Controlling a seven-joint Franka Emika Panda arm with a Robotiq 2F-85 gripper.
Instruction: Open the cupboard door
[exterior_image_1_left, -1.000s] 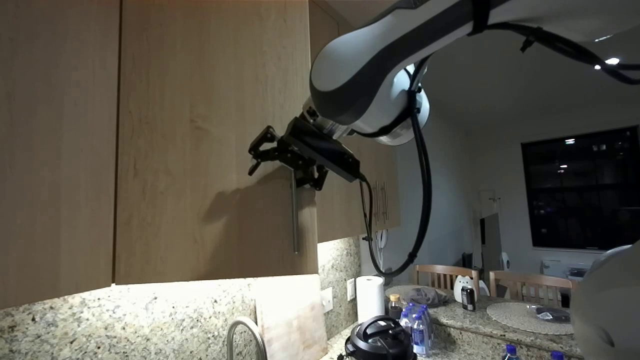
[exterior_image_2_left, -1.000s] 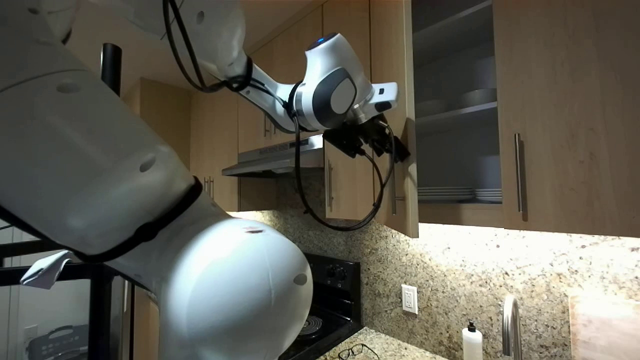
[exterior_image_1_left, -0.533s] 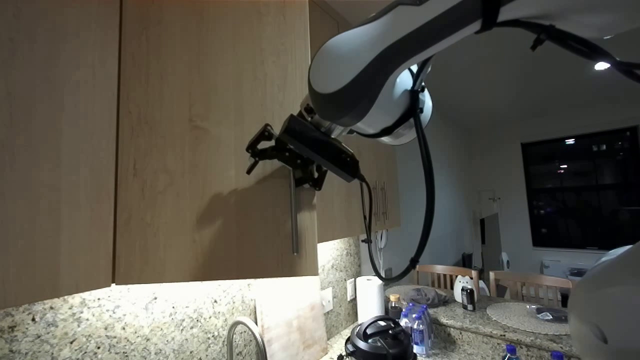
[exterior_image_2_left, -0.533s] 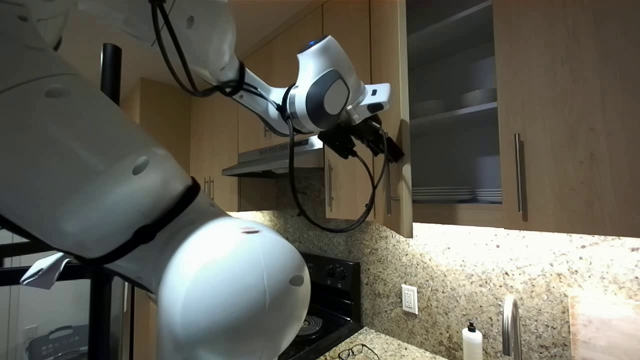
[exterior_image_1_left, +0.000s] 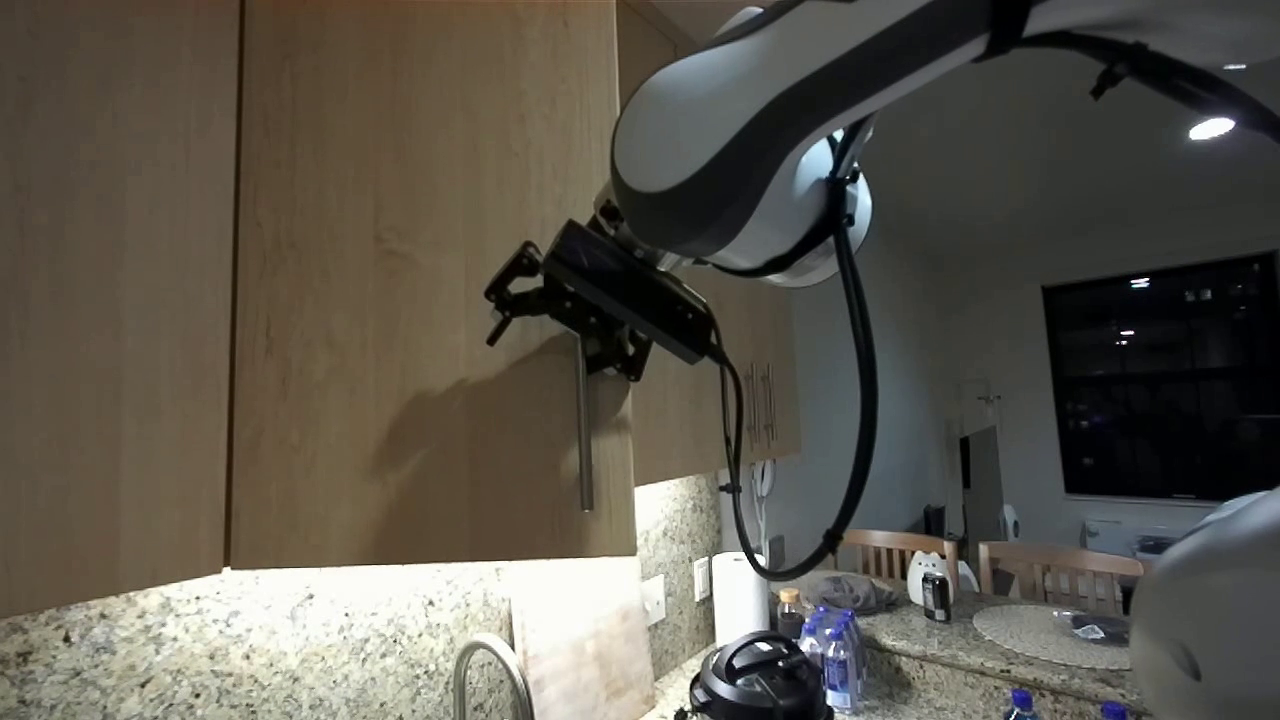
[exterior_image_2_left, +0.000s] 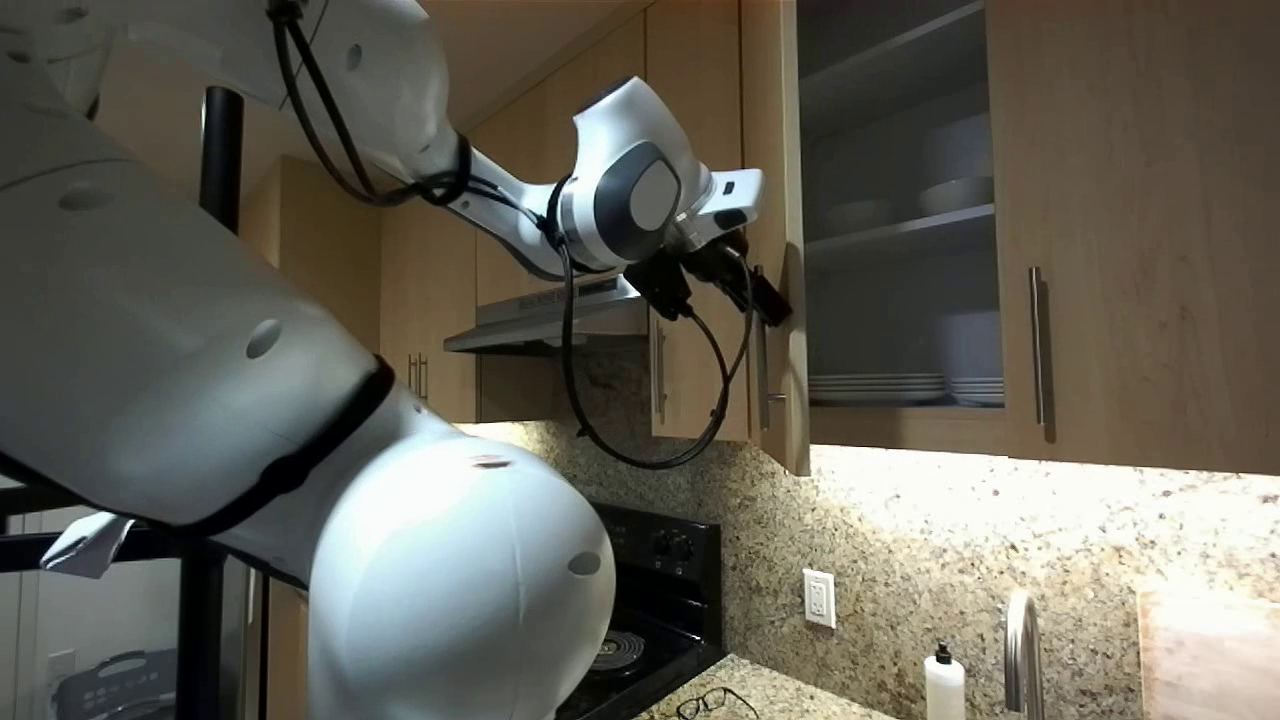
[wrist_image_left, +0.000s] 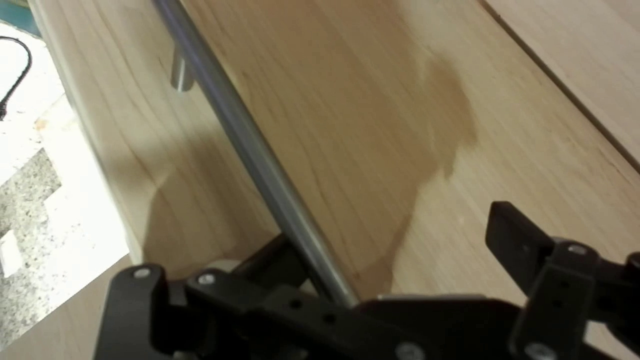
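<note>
The cupboard door (exterior_image_1_left: 400, 250) is light oak with a slim silver bar handle (exterior_image_1_left: 585, 430) near its right edge. In an exterior view the door (exterior_image_2_left: 768, 100) stands swung out, and the cupboard's inside shows beside it. My gripper (exterior_image_1_left: 565, 352) is at the top part of the handle; it also shows at the door in an exterior view (exterior_image_2_left: 768, 298). In the wrist view the gripper (wrist_image_left: 392, 232) has its fingers wide apart. One finger reaches behind the handle bar (wrist_image_left: 240, 130), between bar and door. The other finger is well away over the door face. The bar's top end is hidden.
Shelves inside the cupboard hold plates (exterior_image_2_left: 880, 388) and a bowl (exterior_image_2_left: 955, 195). A matching door (exterior_image_2_left: 1140, 200) with a bar handle is to the right. A range hood (exterior_image_2_left: 560, 315) is left. Below are a faucet (exterior_image_2_left: 1022, 650), a soap bottle (exterior_image_2_left: 945, 685) and a black pot (exterior_image_1_left: 762, 685).
The door has swung further outward with the gripper at its handle. In an exterior view its free edge and the arm have moved left, and more of the cupboard's inside shows.
</note>
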